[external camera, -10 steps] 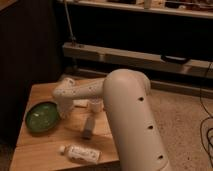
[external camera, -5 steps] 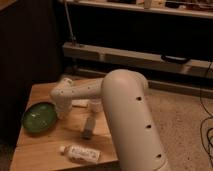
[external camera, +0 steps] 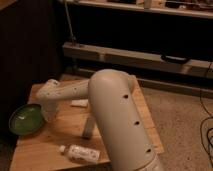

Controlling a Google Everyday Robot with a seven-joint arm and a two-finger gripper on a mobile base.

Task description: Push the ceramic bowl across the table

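Observation:
A green ceramic bowl (external camera: 25, 120) sits at the left edge of the wooden table (external camera: 55, 142), partly overhanging it. My white arm (external camera: 115, 120) reaches from the lower right across the table to the bowl. The gripper (external camera: 46, 114) is at the arm's far end, right beside the bowl's right rim and touching or nearly touching it. The wrist hides most of it.
A clear plastic bottle (external camera: 80, 152) lies on its side near the table's front edge. A grey stick-like object (external camera: 89, 129) lies mid-table, and a small white item (external camera: 79, 103) lies behind the arm. Dark shelving (external camera: 140, 55) stands beyond the table.
The bowl has slid left toward the table's left edge, with the gripper following it leftward.

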